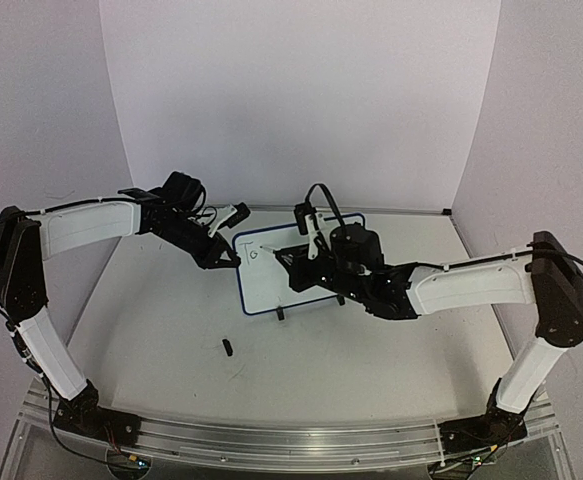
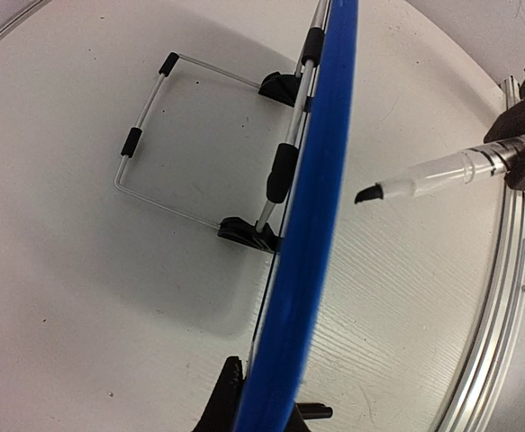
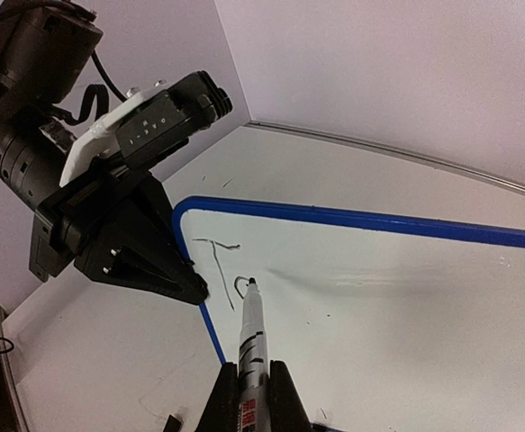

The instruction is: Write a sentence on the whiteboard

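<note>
Your right gripper (image 3: 251, 385) clamps the marker (image 3: 251, 328); left gripper (image 2: 267, 407) pinches the whiteboard (image 2: 309, 238) at its left rim; it looks light, stiff, tippy

Our arms (image 1: 86, 225) wore white shells between black joints, black cables (image 1: 321, 195) looped at the wrists (small screws (image 3: 109, 268) dotted our left end effector (image 3: 194, 286)).

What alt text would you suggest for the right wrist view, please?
The right claw holds a marker, its tip at the whiteboard beside a handwritten T and a partial letter. The left claw grips the board's blue rim.
</note>
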Action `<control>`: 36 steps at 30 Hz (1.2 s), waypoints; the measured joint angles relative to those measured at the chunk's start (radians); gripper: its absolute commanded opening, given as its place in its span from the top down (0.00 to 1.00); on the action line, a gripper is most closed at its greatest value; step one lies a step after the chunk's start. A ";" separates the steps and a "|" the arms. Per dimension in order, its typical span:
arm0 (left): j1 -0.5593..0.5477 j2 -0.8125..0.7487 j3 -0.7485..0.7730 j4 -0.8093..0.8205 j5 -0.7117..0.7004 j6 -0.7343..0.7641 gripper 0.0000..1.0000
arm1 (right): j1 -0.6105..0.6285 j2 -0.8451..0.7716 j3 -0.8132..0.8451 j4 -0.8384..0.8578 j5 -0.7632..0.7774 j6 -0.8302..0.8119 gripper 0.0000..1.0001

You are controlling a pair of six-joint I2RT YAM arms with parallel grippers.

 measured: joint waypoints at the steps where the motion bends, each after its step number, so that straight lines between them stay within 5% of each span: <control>1: 0.000 0.000 0.000 0.000 0.000 0.000 1.00 | 0.000 0.000 0.000 0.000 0.000 0.000 1.00; 36: -0.006 0.000 0.000 0.000 -0.009 0.000 1.00 | -0.028 0.039 0.013 -0.002 -0.034 0.019 1.00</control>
